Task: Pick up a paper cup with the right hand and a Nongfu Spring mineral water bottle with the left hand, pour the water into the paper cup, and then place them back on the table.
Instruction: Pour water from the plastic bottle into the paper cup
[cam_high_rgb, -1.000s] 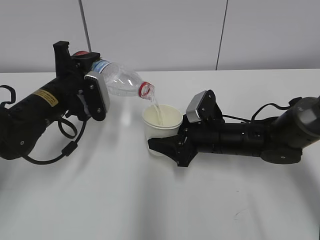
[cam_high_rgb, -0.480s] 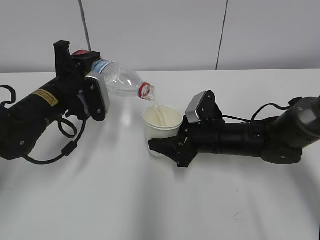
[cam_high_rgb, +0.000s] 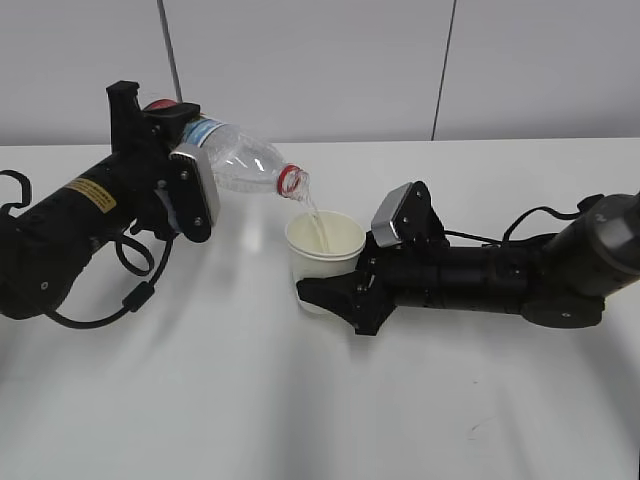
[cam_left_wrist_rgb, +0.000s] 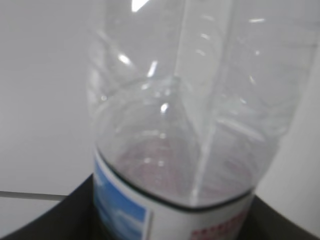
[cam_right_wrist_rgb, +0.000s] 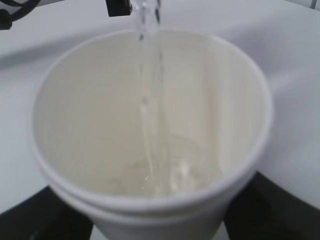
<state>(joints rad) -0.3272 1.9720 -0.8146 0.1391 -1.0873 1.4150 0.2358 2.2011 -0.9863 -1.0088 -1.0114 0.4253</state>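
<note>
My left gripper (cam_high_rgb: 185, 165) is shut on the Nongfu Spring mineral water bottle (cam_high_rgb: 240, 163), which lies tipped with its red-ringed mouth (cam_high_rgb: 291, 180) just above the paper cup (cam_high_rgb: 324, 250). A thin stream of water (cam_high_rgb: 315, 220) falls from the mouth into the cup. My right gripper (cam_high_rgb: 330, 290) is shut on the cup from the right and holds it upright. In the right wrist view the cup (cam_right_wrist_rgb: 55, 150) fills the frame, the stream of water (cam_right_wrist_rgb: 147, 90) landing in a shallow pool. In the left wrist view the clear bottle (cam_left_wrist_rgb: 190, 100) and its label (cam_left_wrist_rgb: 165, 220) sit between the black jaws.
The white table (cam_high_rgb: 300, 420) stretches in front of both arms. A pale wall with two dark vertical seams (cam_high_rgb: 170, 50) stands behind. Black cables (cam_high_rgb: 140, 280) loop under the left arm, and another cable (cam_high_rgb: 530, 215) runs along the right arm.
The cup and right gripper have not moved. The bottle stays tipped and the water keeps flowing into the cup.
</note>
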